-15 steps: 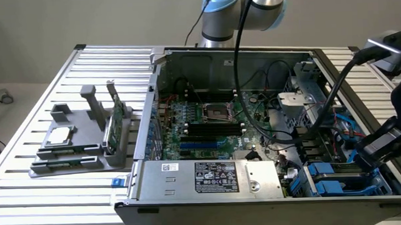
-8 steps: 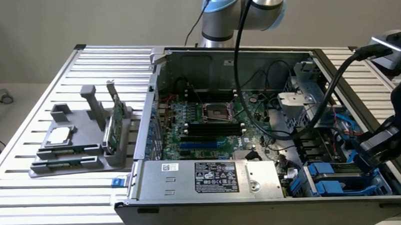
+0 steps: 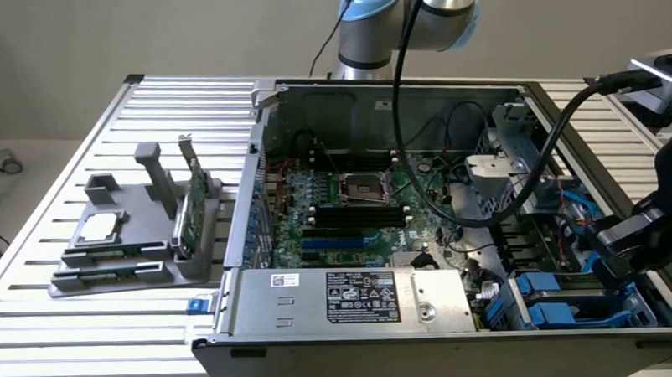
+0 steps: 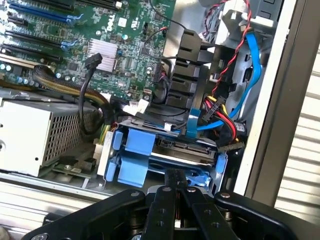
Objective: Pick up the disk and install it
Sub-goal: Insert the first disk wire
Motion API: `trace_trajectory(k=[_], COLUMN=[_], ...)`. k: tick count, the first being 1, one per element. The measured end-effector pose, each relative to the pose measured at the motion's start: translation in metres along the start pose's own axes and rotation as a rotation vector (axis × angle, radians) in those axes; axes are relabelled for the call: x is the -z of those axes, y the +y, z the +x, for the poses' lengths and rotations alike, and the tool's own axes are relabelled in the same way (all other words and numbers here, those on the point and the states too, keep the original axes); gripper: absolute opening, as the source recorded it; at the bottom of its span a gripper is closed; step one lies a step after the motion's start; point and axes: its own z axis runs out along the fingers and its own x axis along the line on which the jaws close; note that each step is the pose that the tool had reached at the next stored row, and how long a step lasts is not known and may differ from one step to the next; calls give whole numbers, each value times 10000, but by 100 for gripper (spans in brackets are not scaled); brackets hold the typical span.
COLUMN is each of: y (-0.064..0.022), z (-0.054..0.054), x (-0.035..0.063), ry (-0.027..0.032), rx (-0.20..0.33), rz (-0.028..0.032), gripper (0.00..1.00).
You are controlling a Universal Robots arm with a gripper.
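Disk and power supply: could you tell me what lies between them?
In the wrist view, black and yellow cables hang between the power supply and the blue-framed disk.

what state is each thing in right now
computer case: open, side panel off
disk: sitting in the corner drive bay, in its blue frame
gripper: shut, tips at the disk's blue frame
green card: upright in the grey holder
silver chip: lying flat on the grey holder

Lab workbench: slatted aluminium table (image 3: pixel 96 348), open computer case (image 3: pixel 432 357), robot arm (image 3: pixel 359 28).
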Motion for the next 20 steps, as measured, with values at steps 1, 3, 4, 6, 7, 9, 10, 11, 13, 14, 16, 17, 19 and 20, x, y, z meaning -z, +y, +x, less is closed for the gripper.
trace_trajectory(k=[1, 3, 4, 6, 7, 9, 10, 11, 13, 14, 16, 17, 19, 20], y=[0, 0, 0, 0, 0, 0, 0, 0, 0, 0, 0, 0, 0, 0], z=[0, 0, 0, 0, 0, 0, 0, 0, 0, 0, 0, 0, 0, 0], x=[0, 0, 0, 0, 0, 0, 0, 0, 0, 0, 0, 0, 0, 0], ry=[4, 12, 16, 23, 26, 30, 32, 33, 34, 34, 31, 30, 28, 26], rx=[-136, -406, -544, -825, -962, -1245, -1385, -1524, -1817, -1964, -2274, -2423, -2723, -2873], rz=[5, 14, 19, 28, 33, 42, 48, 53, 65, 70, 81, 87, 100, 105], gripper=[11, 11, 11, 11, 11, 11, 11, 11, 11, 11, 11, 11, 11, 11])
